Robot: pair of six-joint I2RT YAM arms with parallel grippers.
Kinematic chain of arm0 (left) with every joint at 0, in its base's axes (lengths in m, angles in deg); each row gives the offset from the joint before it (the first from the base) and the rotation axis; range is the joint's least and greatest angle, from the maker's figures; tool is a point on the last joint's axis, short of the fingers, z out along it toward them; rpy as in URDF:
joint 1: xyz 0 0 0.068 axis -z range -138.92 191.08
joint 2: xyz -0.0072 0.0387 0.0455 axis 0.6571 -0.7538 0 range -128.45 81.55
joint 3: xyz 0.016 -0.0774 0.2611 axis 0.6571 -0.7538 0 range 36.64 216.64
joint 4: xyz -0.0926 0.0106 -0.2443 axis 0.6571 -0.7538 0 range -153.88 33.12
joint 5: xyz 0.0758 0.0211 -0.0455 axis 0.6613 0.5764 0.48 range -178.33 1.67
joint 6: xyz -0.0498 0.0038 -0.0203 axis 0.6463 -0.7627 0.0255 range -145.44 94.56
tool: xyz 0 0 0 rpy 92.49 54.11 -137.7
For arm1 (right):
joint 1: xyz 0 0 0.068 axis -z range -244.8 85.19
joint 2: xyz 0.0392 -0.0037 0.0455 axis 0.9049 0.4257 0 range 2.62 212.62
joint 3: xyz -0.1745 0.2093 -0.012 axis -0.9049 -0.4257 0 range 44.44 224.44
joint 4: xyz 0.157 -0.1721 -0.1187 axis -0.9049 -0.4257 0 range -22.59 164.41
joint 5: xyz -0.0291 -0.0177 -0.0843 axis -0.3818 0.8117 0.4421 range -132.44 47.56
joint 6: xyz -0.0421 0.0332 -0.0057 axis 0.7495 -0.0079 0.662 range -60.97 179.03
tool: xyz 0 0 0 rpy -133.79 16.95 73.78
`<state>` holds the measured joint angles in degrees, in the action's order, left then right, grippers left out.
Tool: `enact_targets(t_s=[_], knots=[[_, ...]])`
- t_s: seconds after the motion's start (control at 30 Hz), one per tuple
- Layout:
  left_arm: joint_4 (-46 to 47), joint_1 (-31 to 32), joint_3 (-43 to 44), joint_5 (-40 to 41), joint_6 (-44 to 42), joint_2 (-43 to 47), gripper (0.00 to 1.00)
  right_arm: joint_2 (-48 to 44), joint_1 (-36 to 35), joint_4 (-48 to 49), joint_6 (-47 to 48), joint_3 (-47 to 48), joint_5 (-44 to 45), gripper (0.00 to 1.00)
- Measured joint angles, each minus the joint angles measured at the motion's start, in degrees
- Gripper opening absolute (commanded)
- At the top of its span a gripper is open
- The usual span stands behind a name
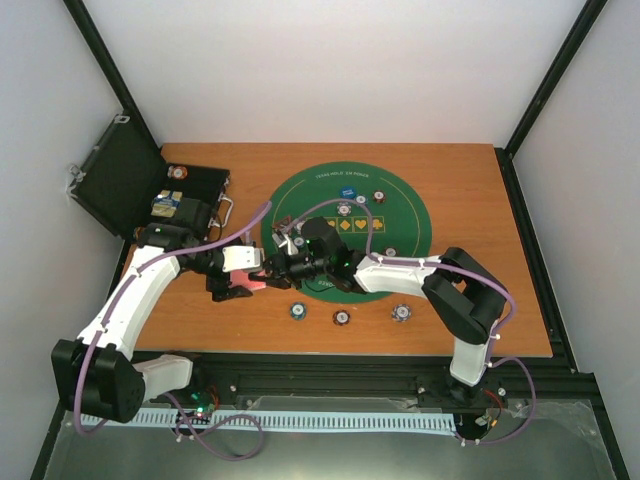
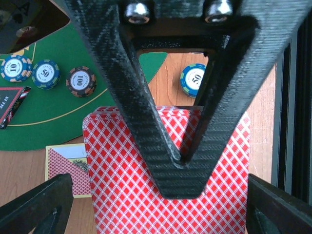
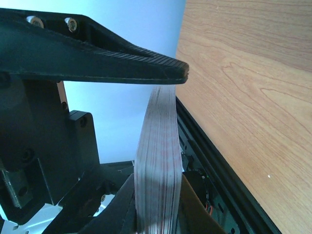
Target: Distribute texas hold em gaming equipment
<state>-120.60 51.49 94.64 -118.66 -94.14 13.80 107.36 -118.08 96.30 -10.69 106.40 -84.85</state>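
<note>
The deck of red-backed cards [image 2: 126, 195] hangs above the table between my grippers; it shows pink in the top view [image 1: 255, 283] and edge-on in the right wrist view [image 3: 158, 161]. My left gripper [image 2: 161, 178] [image 1: 238, 284] flanks its long sides and is closing on it. My right gripper [image 1: 276, 269] [image 3: 156, 141] holds the deck, with one finger [image 2: 180, 180] lying across the deck's back. Striped chips marked 10 [image 2: 16, 67], 50 [image 2: 45, 74] and 100 [image 2: 80, 81] lie on the green mat [image 1: 400, 215] beside a dark triangular marker [image 2: 12, 105]. A blue button [image 1: 347, 192] lies at the mat's far side.
Three chips lie on bare wood near the mat's front: left [image 1: 298, 310], middle [image 1: 341, 318], right [image 1: 402, 313]. A card box [image 2: 66, 168] lies under the deck's left side. The open black case [image 1: 130, 190] stands back left with an orange round piece [image 1: 178, 172] in it.
</note>
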Motion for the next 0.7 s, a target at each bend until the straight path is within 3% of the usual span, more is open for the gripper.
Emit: enact_targets(t_s=[0.4,0.7], knots=[[-0.24,0.0,-1.05,0.81,-0.52,-0.96,0.67,0.0,-0.44,1.05,-0.66,0.02,0.63,0.03],[-0.22,0.0,-1.03,1.42,-0.68,0.0,0.55,0.02,-0.5,-0.87,0.57,1.03,1.05,0.03]])
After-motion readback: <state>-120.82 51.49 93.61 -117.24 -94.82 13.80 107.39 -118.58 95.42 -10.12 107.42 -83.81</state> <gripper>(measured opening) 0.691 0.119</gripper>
